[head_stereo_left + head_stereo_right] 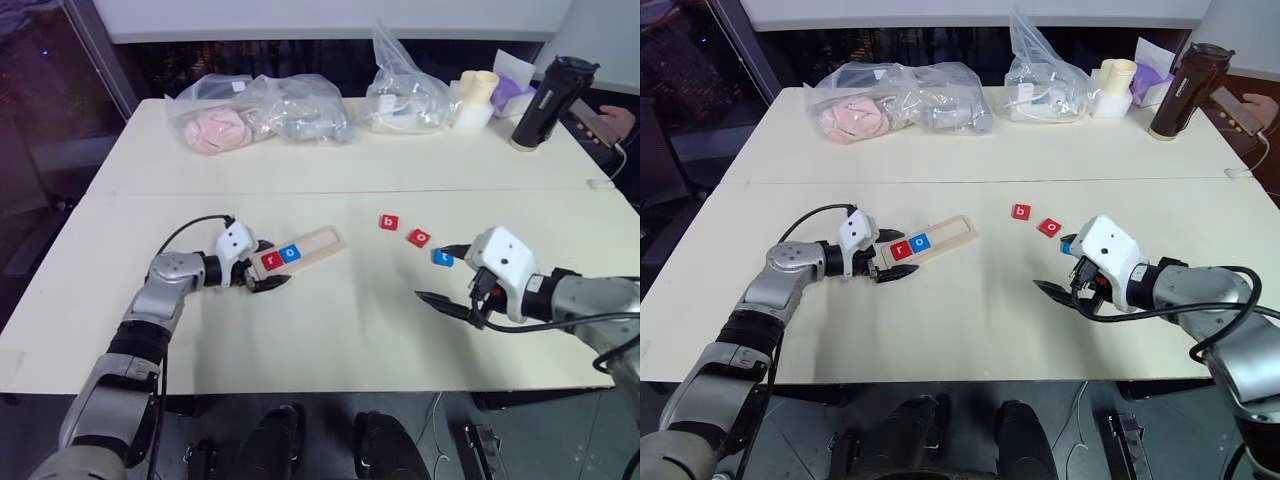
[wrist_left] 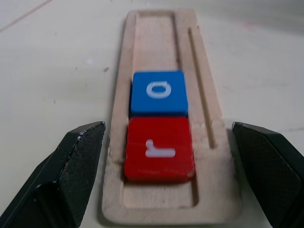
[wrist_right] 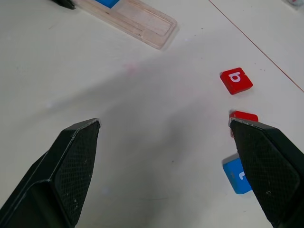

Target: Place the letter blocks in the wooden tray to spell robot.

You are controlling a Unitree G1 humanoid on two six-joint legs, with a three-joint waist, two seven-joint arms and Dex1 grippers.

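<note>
1. Straddling the near end of the wooden tray (image 2: 161,118), the left gripper (image 1: 262,272) has its jaws spread wide, one finger on each side of the strip and neither pinching anything; whether the fingers touch the tray's edges cannot be told from these views.
2. The red r block (image 2: 160,149) and the blue o block (image 2: 159,92) sit edge to edge in the slot at the end nearest that gripper, leaving the rest of the slot bare.
3. On the table (image 1: 330,330), well apart from the tray, lie the red b block (image 1: 389,223), the red o block (image 1: 419,238) and the blue t block (image 1: 442,258), strung in a loose diagonal.
4. The right gripper (image 1: 445,275) hovers just beside the blue t block with jaws likewise spread and empty.
5. Risk: closing or nudging the left fingers against the light tray would likely slide or swivel it, jolting the two seated blocks out of line.
6. Risk: since b comes next, a grab at the nearest tile would probably fetch t instead and break the spelling.
7. Risk: the three loose tiles lie close together, so a wide finger descending on one may knock its neighbour away.
8. Legible writing: white lowercase r, o, b, o and t on the blocks; no brand name is readable elsewhere.
</note>
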